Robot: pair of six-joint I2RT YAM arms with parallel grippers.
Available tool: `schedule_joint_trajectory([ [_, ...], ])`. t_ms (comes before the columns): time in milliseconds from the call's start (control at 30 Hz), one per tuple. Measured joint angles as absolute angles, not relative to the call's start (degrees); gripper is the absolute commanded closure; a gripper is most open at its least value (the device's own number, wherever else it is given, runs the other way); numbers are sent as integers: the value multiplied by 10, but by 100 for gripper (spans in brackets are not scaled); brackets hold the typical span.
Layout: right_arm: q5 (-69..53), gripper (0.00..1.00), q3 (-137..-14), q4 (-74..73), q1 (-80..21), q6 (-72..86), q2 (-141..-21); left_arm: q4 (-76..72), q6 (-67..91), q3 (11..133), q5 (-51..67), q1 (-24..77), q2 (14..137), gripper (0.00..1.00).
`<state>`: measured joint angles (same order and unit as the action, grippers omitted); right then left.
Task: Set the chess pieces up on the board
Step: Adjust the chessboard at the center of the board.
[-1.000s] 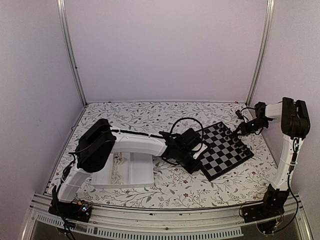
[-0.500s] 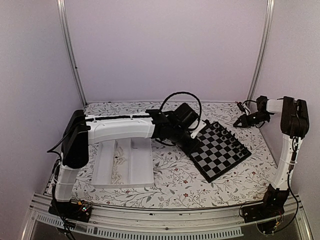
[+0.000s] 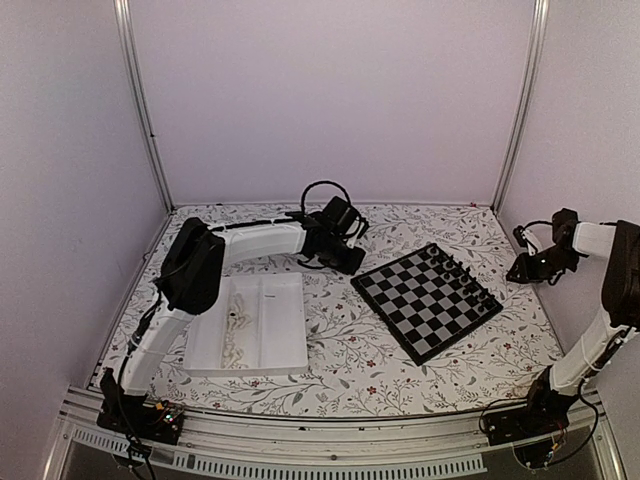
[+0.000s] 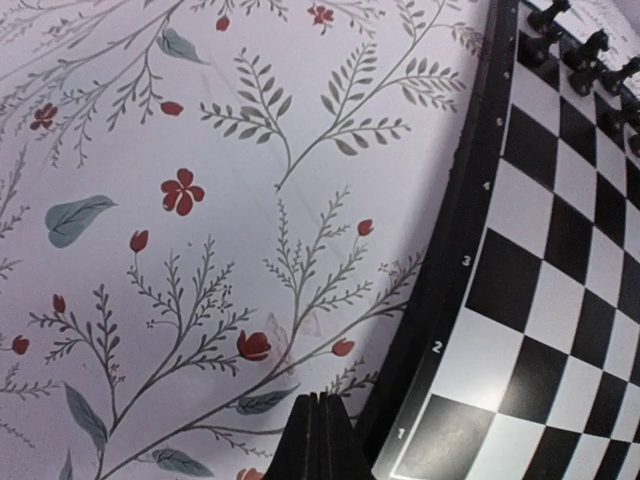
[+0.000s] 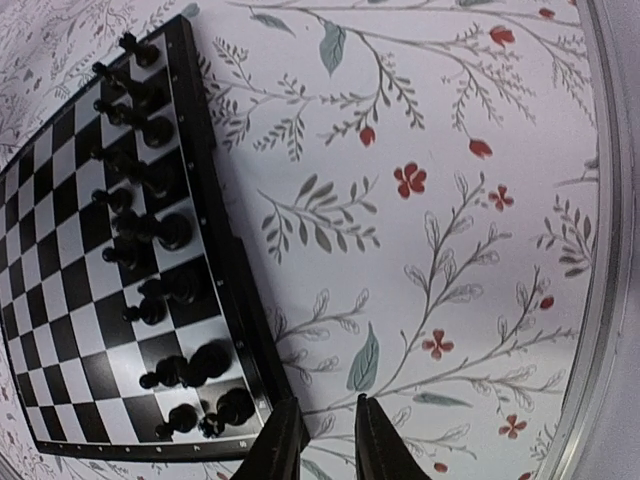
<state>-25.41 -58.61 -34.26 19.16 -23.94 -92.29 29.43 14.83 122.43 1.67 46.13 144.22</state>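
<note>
Looking down from the top view: the board lies right of centre on the flowered cloth, turned corner-on. Black chess pieces stand in rows along its far-right edge. My left gripper hangs at the board's left corner, over the cloth. My right gripper is out to the right of the board, apart from it. A white tray sits near-left; small cream pieces lie in it, shapes too small to make out.

Left wrist view: my left fingers are pressed flat together, with nothing between them. Cloth is underneath, and the board's black border is just to their right.

Right wrist view: my right fingers stand a narrow gap apart and are empty. They are over cloth, just off the board's border, beside the rows of black pieces.
</note>
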Motion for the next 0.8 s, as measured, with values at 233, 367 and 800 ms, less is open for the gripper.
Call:
schedule_joint_trajectory([
  [233,-205,82,-517,-344,197,-257,-894,284,151,1255,63,452,1488,100],
  [367,-195,82,-513,-341,197,-260,-911,277,149,1257,88,455,1488,100],
  [800,-198,82,-524,-319,198,-253,-979,229,131,1139,103,476,1429,100],
])
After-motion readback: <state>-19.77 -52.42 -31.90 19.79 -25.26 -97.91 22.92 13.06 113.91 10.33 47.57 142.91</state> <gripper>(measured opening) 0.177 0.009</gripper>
